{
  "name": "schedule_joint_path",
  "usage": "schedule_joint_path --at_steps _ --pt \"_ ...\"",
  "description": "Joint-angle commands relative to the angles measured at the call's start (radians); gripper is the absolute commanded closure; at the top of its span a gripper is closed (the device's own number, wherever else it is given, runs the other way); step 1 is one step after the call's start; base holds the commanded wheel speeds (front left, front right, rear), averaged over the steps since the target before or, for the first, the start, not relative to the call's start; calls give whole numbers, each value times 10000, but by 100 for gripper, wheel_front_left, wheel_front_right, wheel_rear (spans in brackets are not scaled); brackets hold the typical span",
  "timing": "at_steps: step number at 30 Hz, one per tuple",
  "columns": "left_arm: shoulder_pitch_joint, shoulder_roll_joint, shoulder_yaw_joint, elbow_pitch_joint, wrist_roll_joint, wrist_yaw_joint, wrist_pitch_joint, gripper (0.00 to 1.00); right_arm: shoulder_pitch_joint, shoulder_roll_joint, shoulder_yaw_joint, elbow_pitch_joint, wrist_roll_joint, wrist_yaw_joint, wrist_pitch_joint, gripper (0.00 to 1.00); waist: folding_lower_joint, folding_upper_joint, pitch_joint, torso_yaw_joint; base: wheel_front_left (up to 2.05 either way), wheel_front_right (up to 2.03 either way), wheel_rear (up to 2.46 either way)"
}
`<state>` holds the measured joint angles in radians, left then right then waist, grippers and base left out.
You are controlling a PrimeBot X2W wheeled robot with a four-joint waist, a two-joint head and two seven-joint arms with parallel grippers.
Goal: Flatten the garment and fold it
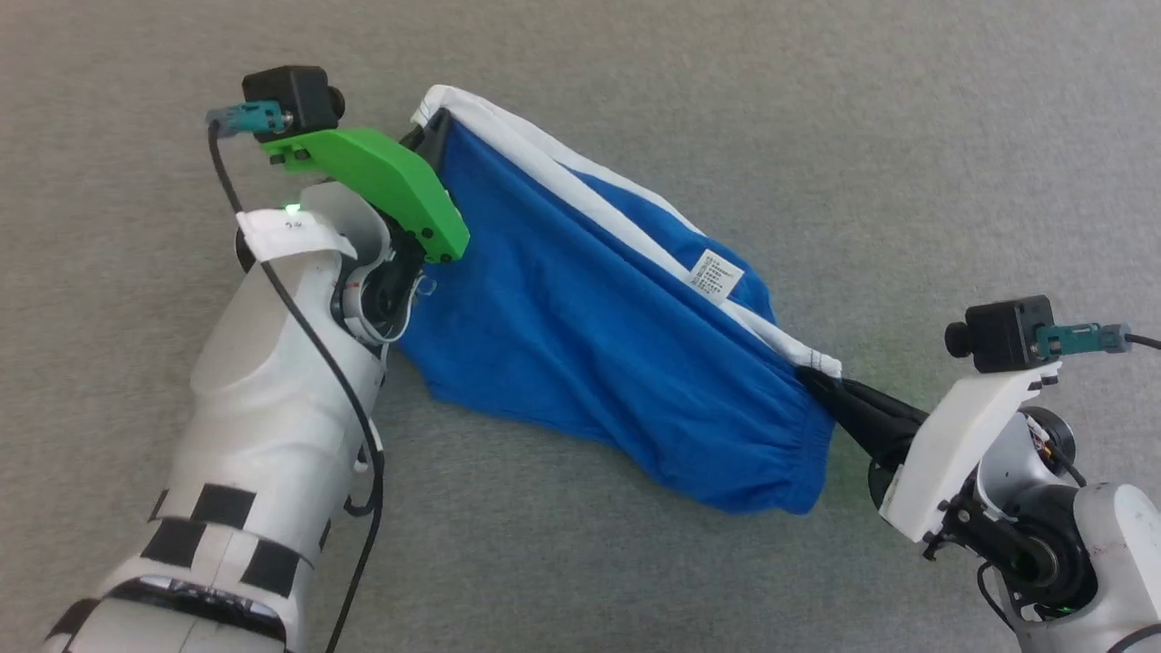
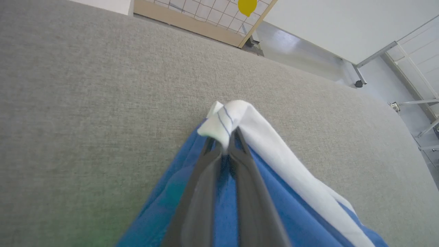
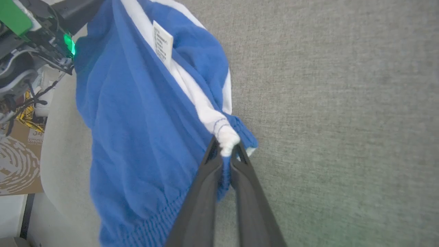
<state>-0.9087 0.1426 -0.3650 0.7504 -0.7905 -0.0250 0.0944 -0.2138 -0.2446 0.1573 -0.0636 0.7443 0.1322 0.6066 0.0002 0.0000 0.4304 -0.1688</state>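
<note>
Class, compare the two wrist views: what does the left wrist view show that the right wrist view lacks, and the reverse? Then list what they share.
Left wrist view, of the two: a yellow shape on a gridded panel. Right wrist view, of the two: a white label, a gathered elastic edge, printed cardboard. Shared: a gripper shut on the white-striped blue garment, over the grey surface.
</note>
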Motion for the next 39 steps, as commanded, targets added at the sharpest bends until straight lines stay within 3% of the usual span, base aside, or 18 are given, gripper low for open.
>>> schedule_joint_path --at_steps 1,7,8,9,10,11,19,24,29,34,39 --pt "-292 -17 -10 134 13 -101 -119 100 -177 -1 35 73 79 -15 -89 100 -2 0 407 -374 0 0 0" --pt "-633 -29 -57 849 66 -214 -350 100 -248 -37 249 197 201 -15 -219 100 -2 0 472 -469 0 0 0" --pt "-655 -35 -34 966 41 -207 -371 100 -252 -22 279 187 242 -15 -244 54 -2 0 444 -469 0 0 0" --pt "-681 -36 -13 1087 23 -208 -422 76 -249 -16 286 168 257 -15 -298 0 -2 0 400 -460 0 0 0" --pt "-697 -34 12 1175 11 -205 -498 17 -244 -22 310 136 265 -15 -340 0 -2 0 345 -444 0 0 0" --pt "-717 -8 -25 1290 68 -200 -567 0 -219 -37 350 79 289 -15 -376 0 -2 0 270 -419 0 0 0" --pt "-833 -61 -27 1454 53 -578 -1462 0 358 -196 55 -686 -252 -15 -892 0 -2 0 -574 -39 0 0 0" --pt "-620 496 -698 785 1138 -649 -2773 0 1151 109 -657 -1229 -2225 -15 -1067 0 -2 0 -1334 239 0 0 0" --pt "337 1160 -1049 -640 2209 -47 -3442 0 1986 1194 -876 -1950 -3910 -15 -583 0 -2 0 -1938 464 0 0 0" --pt "2117 1997 -733 -2978 2885 769 -3551 0 2551 1623 -720 -2462 -5206 -15 107 0 -2 0 -2297 631 0 0 0" --pt "4409 2324 174 -5544 3155 1702 -3558 0 2731 1884 -896 -2362 -5849 -15 629 0 -2 0 -2507 885 0 0 0"
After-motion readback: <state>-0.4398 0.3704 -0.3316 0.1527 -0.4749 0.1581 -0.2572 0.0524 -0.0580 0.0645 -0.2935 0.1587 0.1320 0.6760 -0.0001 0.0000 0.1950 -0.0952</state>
